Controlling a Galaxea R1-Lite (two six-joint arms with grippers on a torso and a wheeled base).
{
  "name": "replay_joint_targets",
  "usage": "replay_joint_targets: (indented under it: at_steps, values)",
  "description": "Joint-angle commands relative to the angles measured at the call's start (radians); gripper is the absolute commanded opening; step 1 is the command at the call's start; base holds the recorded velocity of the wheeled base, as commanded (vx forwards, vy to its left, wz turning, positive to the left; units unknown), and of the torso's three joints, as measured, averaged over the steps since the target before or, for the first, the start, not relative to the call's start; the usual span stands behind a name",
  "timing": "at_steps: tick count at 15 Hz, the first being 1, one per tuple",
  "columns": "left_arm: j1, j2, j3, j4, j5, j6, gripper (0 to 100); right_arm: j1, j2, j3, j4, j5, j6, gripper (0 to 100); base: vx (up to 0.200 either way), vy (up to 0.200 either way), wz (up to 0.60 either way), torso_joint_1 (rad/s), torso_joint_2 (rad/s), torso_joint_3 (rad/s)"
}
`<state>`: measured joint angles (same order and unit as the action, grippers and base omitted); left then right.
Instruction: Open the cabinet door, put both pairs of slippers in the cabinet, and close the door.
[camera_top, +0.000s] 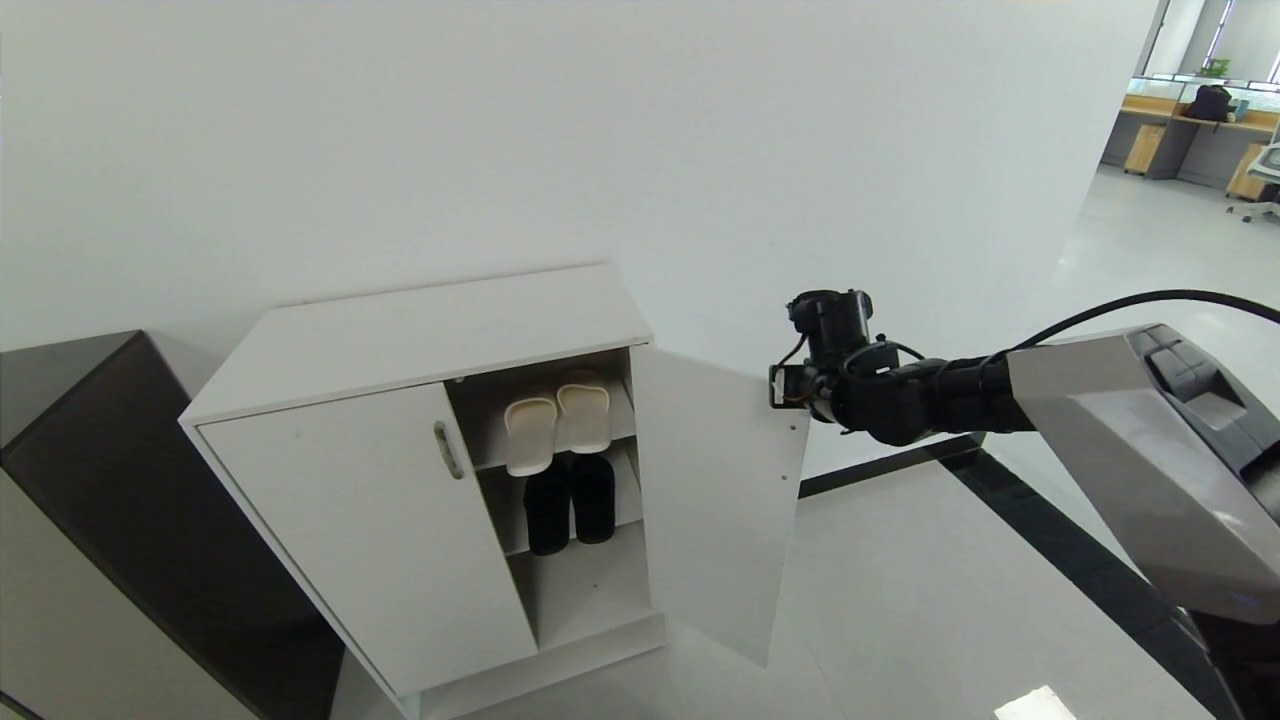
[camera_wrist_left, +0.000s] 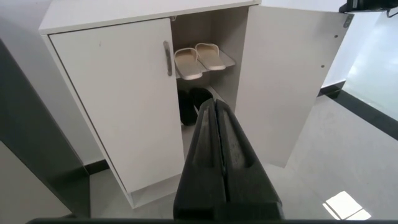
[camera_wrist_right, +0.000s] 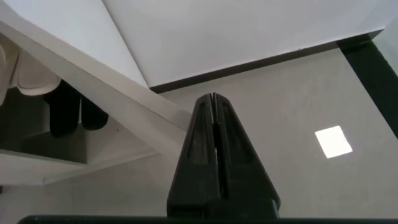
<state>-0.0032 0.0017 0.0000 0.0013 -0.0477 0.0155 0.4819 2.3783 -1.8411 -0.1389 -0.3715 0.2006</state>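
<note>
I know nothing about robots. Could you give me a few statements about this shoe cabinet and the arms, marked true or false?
1. The white slippers sit on the shelf above the black slippers. True.
2. Both cabinet doors are shut. False: the open door stands wide, and only the closed door is shut.
3. The right gripper is by the open door's top outer corner. True.
4. The left gripper holds a slipper. False: it is shut on nothing, in front of the cabinet.
5. One pair lies on the floor. False: both pairs are inside the cabinet.
</note>
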Motion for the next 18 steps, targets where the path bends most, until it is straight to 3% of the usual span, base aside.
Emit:
replay_joint_targets:
  at_steps: [1, 8, 18]
  values:
    - [0.000, 0.001, 0.000, 0.000, 0.000, 0.000, 0, 0.037, -0.074, 0.083, -0.011, -0.001, 0.008, 0, 0.000, 0.000, 0.00, 0.000, 0.00, 0.000]
    - [0.000, 0.001, 0.000, 0.000, 0.000, 0.000, 0, 0.201, -0.264, 0.431, -0.231, -0.003, 0.011, 0, 0.000, 0.000, 0.00, 0.000, 0.00, 0.000]
    - [0.000, 0.001, 0.000, 0.000, 0.000, 0.000, 0, 0.126, -0.160, 0.442, -0.306, 0.005, -0.083, 0, 0.000, 0.000, 0.00, 0.000, 0.00, 0.000]
